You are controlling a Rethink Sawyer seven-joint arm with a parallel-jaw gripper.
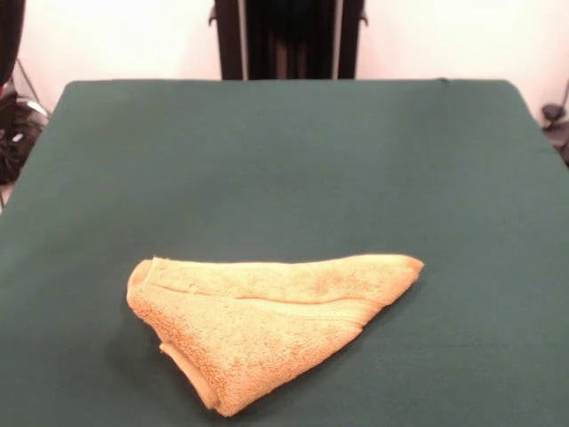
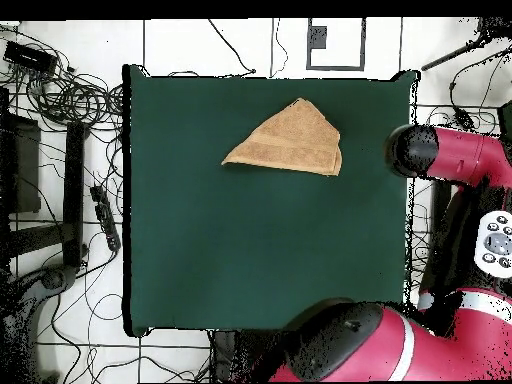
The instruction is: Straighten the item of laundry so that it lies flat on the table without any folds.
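Observation:
The orange-yellow towel [image 1: 267, 311] lies folded over on itself in a rough triangle, on the near part of the dark green table [image 1: 284, 160]. A hemmed edge runs across its upper layer. In the overhead view the towel [image 2: 290, 140] sits near the table's [image 2: 250, 240] top edge, right of centre. No gripper shows in either view; only arm links show.
The robot's black pedestal [image 1: 289, 40] stands behind the table's far edge. In the overhead view, red and black arm links [image 2: 455, 160] hang by the table's right edge, and another link [image 2: 380, 345] lies at the bottom edge. Cables [image 2: 60, 95] lie on the floor left of the table.

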